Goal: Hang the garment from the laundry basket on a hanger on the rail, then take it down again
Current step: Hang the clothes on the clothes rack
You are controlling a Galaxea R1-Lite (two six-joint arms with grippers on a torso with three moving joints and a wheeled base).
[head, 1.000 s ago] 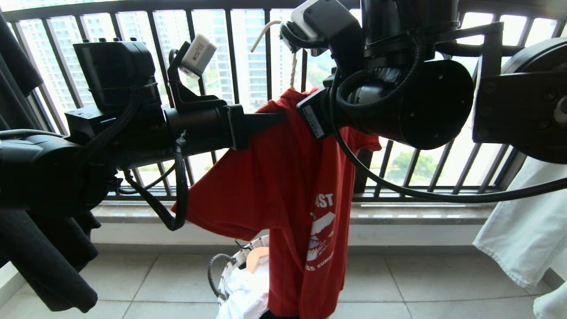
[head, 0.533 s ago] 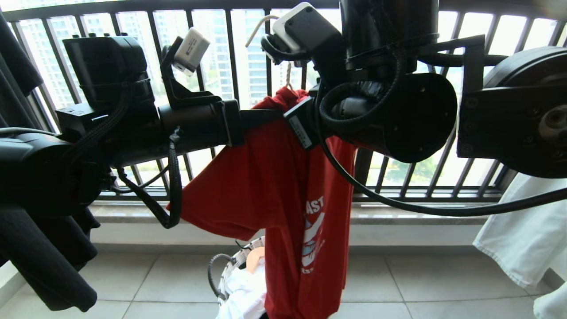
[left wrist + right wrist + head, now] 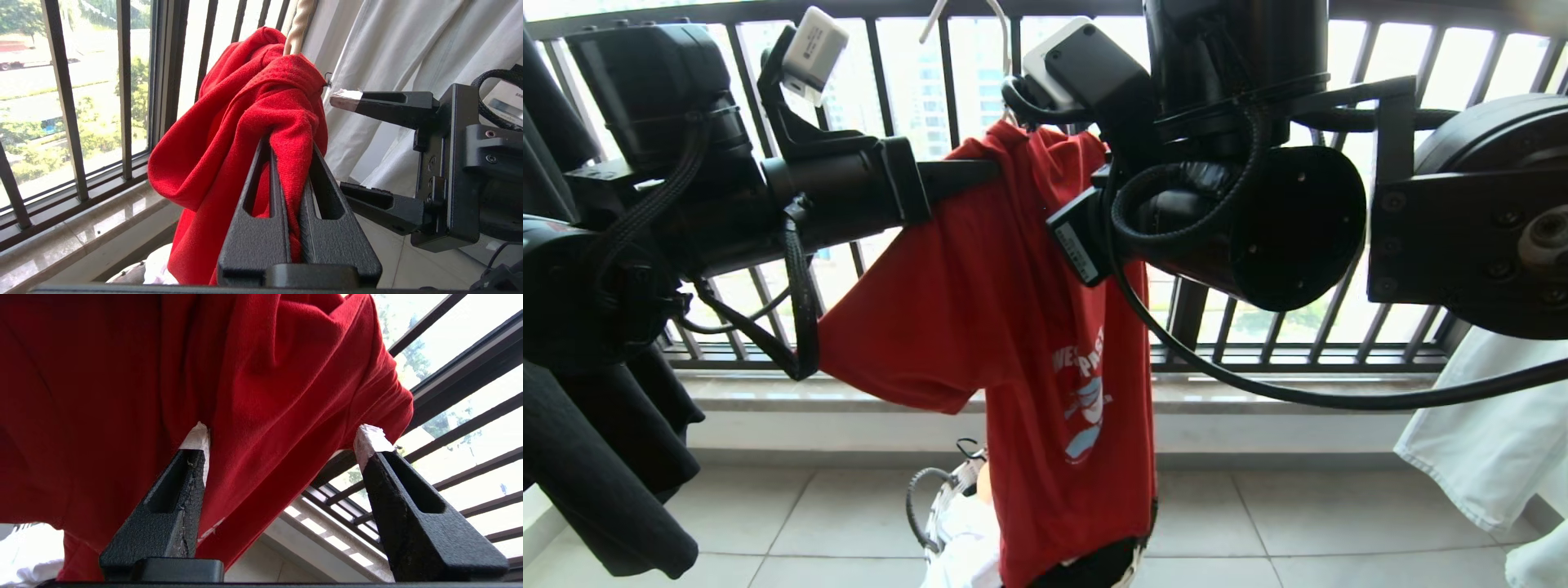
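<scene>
The garment (image 3: 1013,327), draped on the hanger (image 3: 1005,33) above the laundry basket (image 3: 939,506), is pinched at the shoulder by the closed left gripper (image 3: 288,163), the right gripper (image 3: 282,441) is spread open beside it, so hooking onto the unseen rail seems called for next.

My left arm (image 3: 686,204): matte black housings, braided black cable looping beneath, white camera block on bracket upper left. My right arm (image 3: 1258,204): black cylinder, screws, thick smooth cable. Right gripper (image 3: 282,441) fingertips (image 3: 369,439) wrapped in white tape.
</scene>
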